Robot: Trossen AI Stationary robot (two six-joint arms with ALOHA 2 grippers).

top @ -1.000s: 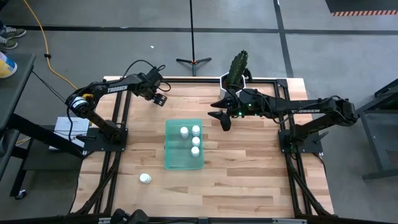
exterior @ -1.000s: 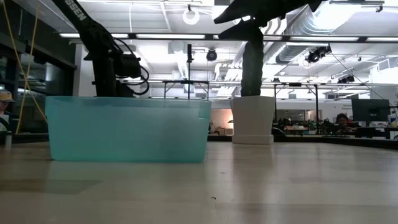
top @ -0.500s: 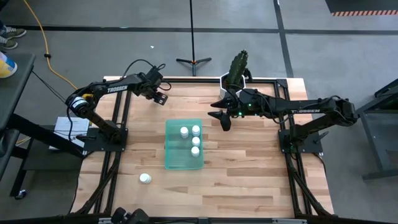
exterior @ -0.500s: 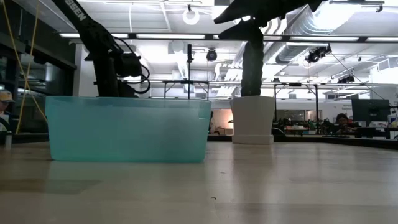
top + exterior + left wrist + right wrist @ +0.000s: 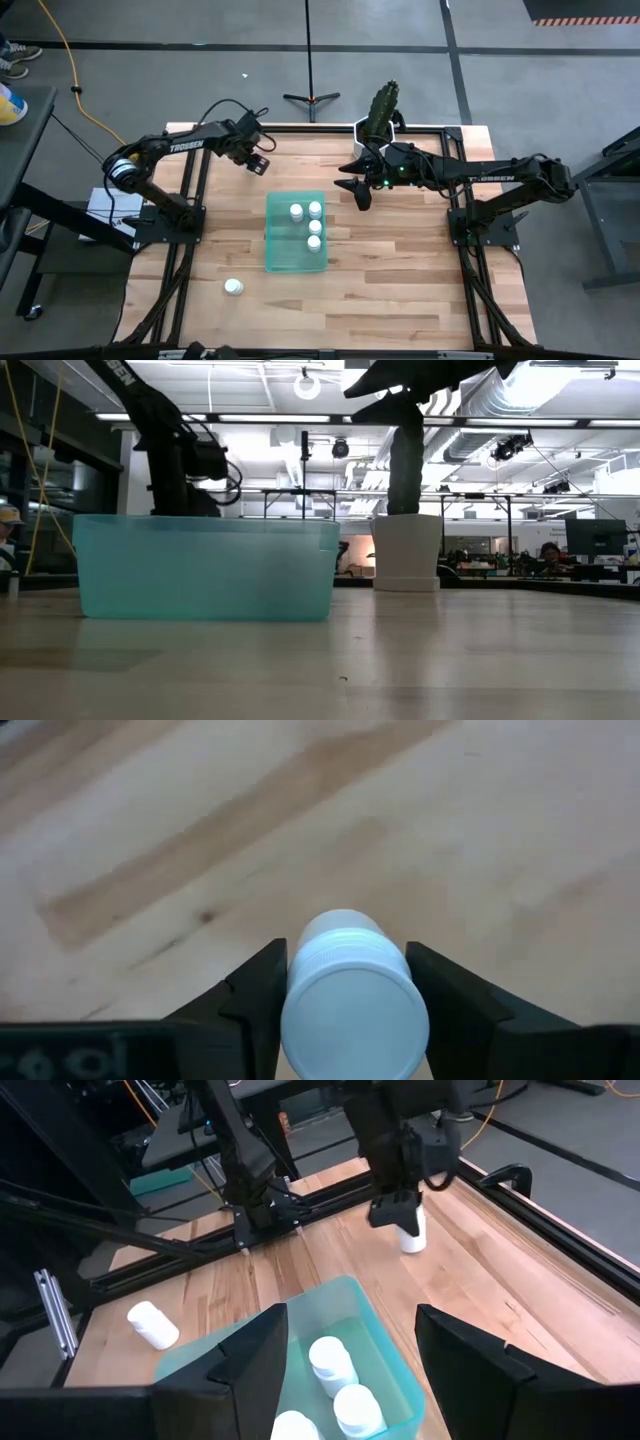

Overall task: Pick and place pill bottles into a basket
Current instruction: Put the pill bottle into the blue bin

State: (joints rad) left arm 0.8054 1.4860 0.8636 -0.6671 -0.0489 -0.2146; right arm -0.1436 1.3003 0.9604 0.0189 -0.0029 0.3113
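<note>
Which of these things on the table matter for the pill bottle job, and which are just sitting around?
Job: bottle held in left gripper; four bottles in the green basket; loose bottle on the table; right gripper, open.
Lying about: cactus pot.

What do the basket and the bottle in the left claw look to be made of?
The basket looks like translucent green plastic: light passes through its smooth walls. The bottle gripped by the left claw seems matte white plastic, with a finely ribbed cap edge.
</note>
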